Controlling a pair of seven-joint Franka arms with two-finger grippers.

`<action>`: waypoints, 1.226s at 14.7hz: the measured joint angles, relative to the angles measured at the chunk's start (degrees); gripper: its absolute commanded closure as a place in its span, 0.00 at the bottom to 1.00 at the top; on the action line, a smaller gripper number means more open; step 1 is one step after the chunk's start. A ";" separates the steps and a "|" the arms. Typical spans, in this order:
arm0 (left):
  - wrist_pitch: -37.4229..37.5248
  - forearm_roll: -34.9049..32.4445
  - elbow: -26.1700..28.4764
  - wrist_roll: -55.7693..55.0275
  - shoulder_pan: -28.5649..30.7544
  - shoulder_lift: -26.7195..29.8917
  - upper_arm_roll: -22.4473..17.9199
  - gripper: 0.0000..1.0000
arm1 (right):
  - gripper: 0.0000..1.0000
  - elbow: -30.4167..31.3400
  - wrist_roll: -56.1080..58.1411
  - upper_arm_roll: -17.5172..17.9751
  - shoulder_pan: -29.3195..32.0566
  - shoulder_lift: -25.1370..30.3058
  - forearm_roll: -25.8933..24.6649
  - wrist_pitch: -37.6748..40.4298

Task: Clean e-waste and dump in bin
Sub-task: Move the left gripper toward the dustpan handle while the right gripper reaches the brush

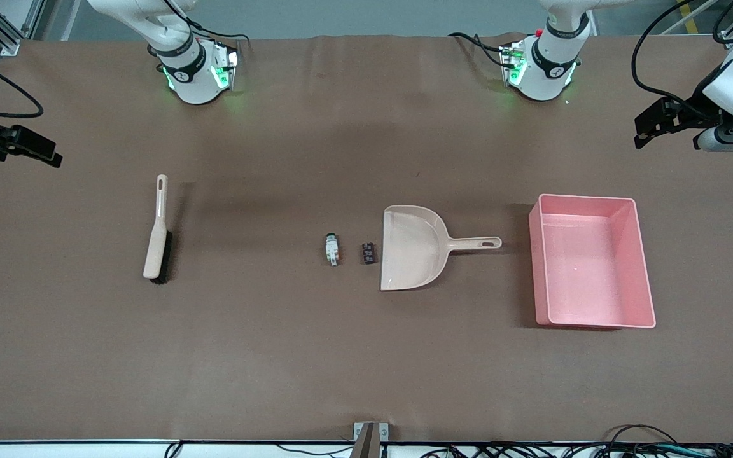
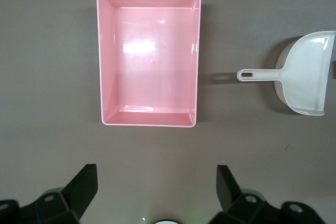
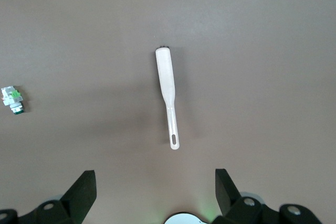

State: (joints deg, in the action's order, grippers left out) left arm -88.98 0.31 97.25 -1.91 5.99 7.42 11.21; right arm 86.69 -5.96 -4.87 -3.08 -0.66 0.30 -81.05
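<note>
Both jaws spread, empty, brown table (image 1: 277, 356) bearing bin (image 1: 643, 267), dustpan (image 1: 414, 248), brush (image 1: 156, 235), e-waste (image 1: 333, 249).

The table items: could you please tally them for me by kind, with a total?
E-waste parts: 2, the white-grey part and the dark block
Brush: 1
Dustpan: 1
Pink bin: 1
Total: 5
</note>
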 measured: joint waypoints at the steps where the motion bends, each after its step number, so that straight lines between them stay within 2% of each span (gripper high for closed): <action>1: 0.00 0.00 0.00 0.00 0.00 0.00 0.00 0.00 | 0.00 0.00 0.00 0.00 0.00 0.00 0.01 0.15; 9: 0.00 -0.36 -0.03 0.46 -0.61 -1.21 1.02 0.00 | 0.00 0.05 0.02 -0.01 0.00 -0.64 0.19 -1.34; 13: -3.94 -1.16 0.78 0.45 -1.40 -6.10 6.66 0.00 | 0.00 1.48 0.02 -0.24 0.35 -1.25 0.19 -1.24; 15: -8.17 -2.76 3.30 0.33 -1.60 -8.13 10.30 0.00 | 0.00 3.45 0.05 -0.51 1.16 -1.53 0.20 -2.04; 18: -15.27 -3.26 9.16 0.62 -1.67 -9.58 14.58 0.01 | 0.00 11.85 0.43 -0.66 1.59 -2.21 0.28 -10.34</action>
State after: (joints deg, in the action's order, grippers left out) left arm -104.25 -2.95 106.40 -1.29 4.32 -2.16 25.79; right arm 98.54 -5.53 -5.53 -1.49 -2.87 0.59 -91.38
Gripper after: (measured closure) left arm 0.000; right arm 0.000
